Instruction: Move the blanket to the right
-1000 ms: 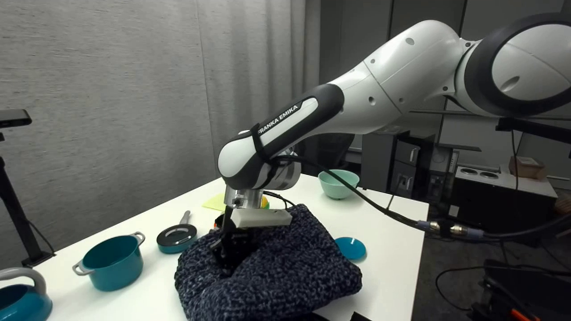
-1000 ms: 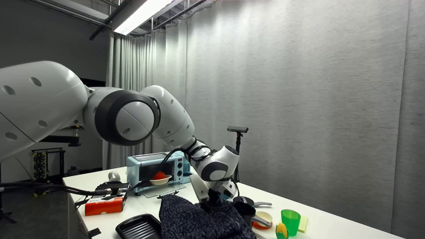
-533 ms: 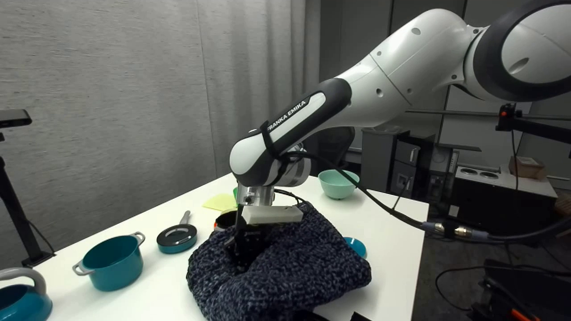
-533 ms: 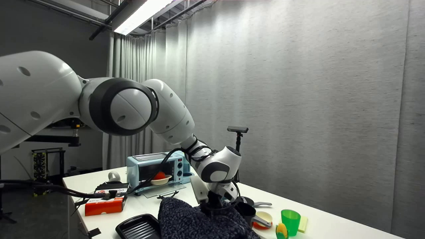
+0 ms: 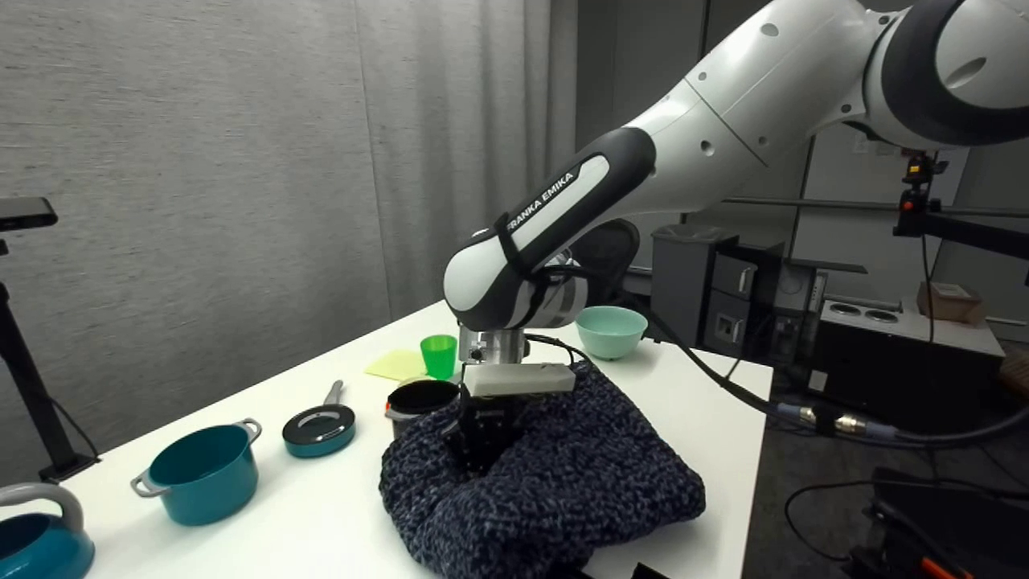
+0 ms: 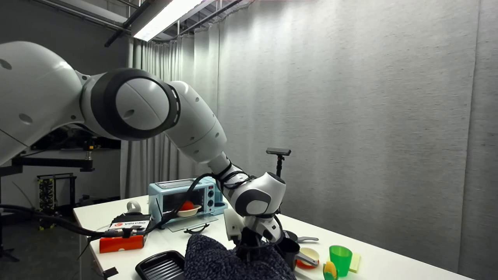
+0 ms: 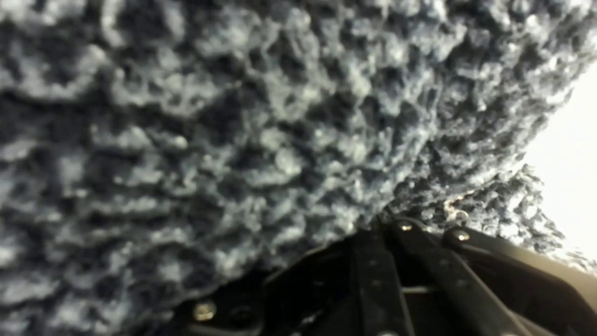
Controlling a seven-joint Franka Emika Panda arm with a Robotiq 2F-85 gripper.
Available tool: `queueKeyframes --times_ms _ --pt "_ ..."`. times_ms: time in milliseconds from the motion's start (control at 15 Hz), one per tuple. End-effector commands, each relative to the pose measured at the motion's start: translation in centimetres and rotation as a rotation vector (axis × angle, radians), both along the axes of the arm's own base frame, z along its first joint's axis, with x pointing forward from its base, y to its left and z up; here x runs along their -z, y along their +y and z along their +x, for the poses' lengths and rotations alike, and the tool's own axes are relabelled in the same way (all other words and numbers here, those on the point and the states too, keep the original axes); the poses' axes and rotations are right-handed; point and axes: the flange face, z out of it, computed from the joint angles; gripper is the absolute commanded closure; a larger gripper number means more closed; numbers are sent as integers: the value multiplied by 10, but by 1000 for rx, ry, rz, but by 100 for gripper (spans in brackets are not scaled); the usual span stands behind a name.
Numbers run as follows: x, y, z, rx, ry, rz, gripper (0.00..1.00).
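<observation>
Toward the bench's arm-side edge [image 5: 754, 442], most of the blanket [image 5: 595, 474] extends from the gripper [image 5: 476, 457]; fingertips buried in folds, clamping cannot be told.

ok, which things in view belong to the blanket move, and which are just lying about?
In the job:
dark blanket
fingers, sunk in its folds

Lying about:
teal pot
teal pan
mint bowl
green cup
toaster oven
ridged tray
Velcro box
</observation>
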Motion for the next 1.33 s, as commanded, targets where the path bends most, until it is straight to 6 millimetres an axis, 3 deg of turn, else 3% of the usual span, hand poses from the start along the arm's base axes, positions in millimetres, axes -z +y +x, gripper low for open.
queueKeyframes --times_ms 0,333,533,867,1267 --pt "42 -45 -46 55 127 -87 100" --pt "49 -72 -66 88 155 -106 100" --pt "59 -78 -64 39 87 -71 100" --pt "33 -32 -34 -164 -77 -8 100" --pt "12 23 -25 -393 -228 104 100"
